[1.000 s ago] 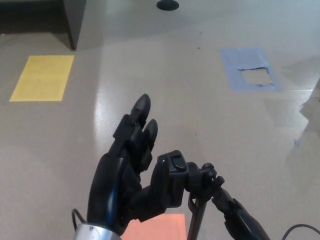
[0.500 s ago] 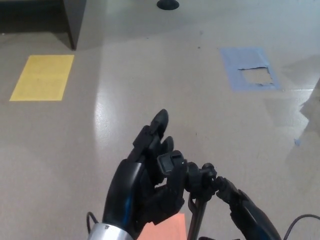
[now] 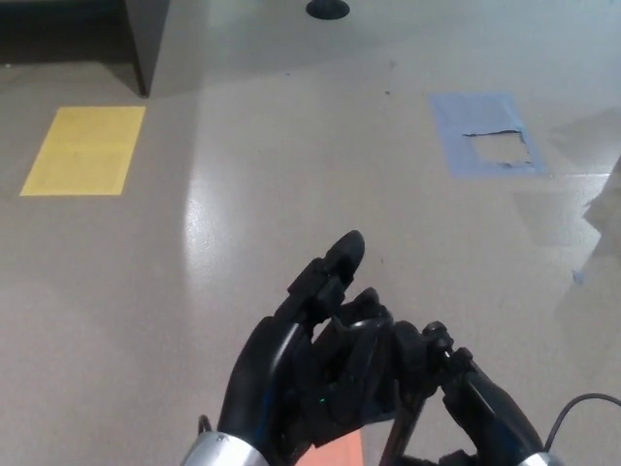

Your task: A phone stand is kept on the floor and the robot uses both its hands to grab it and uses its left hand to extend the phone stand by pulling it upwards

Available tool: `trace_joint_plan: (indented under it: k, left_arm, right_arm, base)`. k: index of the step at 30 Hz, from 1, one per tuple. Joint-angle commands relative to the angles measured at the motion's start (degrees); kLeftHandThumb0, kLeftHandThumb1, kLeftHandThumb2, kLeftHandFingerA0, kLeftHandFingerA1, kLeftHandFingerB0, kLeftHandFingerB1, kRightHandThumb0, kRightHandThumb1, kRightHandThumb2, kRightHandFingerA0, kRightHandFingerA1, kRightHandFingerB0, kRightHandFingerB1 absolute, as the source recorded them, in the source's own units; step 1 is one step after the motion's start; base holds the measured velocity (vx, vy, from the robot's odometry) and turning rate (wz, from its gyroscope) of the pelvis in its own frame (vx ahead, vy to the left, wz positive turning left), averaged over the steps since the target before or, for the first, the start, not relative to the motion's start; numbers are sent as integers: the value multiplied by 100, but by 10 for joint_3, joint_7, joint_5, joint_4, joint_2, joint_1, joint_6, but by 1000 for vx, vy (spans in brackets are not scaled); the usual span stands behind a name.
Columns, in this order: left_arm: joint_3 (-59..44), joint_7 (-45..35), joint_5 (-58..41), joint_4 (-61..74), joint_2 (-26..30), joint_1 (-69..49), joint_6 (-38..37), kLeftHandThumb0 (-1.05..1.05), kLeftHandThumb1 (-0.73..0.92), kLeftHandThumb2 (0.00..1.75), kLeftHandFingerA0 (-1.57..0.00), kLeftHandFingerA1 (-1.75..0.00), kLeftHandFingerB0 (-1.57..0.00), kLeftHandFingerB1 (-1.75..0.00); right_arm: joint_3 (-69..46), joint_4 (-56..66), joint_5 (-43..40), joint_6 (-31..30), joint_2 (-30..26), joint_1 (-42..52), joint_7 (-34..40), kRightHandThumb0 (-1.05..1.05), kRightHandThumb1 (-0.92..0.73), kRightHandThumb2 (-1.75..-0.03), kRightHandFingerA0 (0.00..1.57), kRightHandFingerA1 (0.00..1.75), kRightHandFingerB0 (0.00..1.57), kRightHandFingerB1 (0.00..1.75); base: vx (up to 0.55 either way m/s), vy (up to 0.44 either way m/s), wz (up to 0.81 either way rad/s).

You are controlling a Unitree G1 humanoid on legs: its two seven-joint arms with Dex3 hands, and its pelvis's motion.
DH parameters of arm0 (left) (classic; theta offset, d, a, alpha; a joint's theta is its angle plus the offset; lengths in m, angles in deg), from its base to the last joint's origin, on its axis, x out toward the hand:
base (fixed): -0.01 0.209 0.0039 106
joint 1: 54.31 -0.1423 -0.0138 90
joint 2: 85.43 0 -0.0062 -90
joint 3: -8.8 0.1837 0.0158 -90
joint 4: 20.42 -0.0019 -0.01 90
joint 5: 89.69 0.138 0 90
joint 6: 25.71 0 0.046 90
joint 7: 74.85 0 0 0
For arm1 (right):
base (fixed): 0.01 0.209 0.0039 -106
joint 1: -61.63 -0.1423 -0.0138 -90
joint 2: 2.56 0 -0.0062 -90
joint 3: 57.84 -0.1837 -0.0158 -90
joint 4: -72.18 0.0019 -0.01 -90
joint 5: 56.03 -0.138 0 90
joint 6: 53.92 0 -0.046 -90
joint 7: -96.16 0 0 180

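Observation:
The black phone stand (image 3: 367, 335) rises at the bottom centre of the head view; its head is partly hidden and its thin pole (image 3: 400, 439) runs down out of frame. My left hand (image 3: 296, 383) comes up from the bottom left. It is open, with its fingers (image 3: 340, 260) stretched forward past the stand's head and the palm cupped against its left side. My right hand (image 3: 475, 403) reaches in from the bottom right and is shut on the stand just below its head.
On the grey floor lie a yellow rectangle (image 3: 83, 149) at the far left, a torn blue rectangle (image 3: 485, 133) at the far right and an orange patch (image 3: 335, 451) under my hands. A dark furniture leg (image 3: 146, 44) and a black round base (image 3: 327, 9) stand at the top. A cable (image 3: 582, 408) loops at bottom right.
My left hand has swung right and lower, from beside the stand's head to cupping it. My right hand has stayed on the stand and shifted slightly right.

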Motion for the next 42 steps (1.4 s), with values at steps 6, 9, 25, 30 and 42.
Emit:
trace_joint_plan:
  k: [6,9,25,30,42]
  left_arm:
    - [9,47,2,-39,-8,24,65,-80,50,56,-5,-33,-9,-25]
    - [39,70,80,-53,31,41,43,-76,46,57,-7,-33,-10,-24]
    - [92,131,146,-12,9,58,88,-49,31,68,-45,-57,-42,-47]
    - [137,156,198,-16,8,75,89,-44,48,80,-103,-139,-90,-133]
    - [132,154,162,-38,-23,55,86,-27,71,64,-90,-175,-58,-175]
  right_arm:
    - [-11,7,-21,10,6,4,-12,-88,-46,-99,0,72,21,77]
    - [-15,10,-27,0,10,5,-20,-48,-3,-82,12,65,11,63]
    - [6,30,34,-65,14,0,23,-103,-46,-96,14,85,31,86]
    - [57,-5,118,-61,-13,-37,77,-105,-65,-114,21,83,37,87]
    - [69,21,106,-79,-32,-25,43,-60,-32,-104,8,69,6,65]
  base:
    - [0,0,0]
    - [0,0,0]
    - [0,0,0]
    - [0,0,0]
    - [0,0,0]
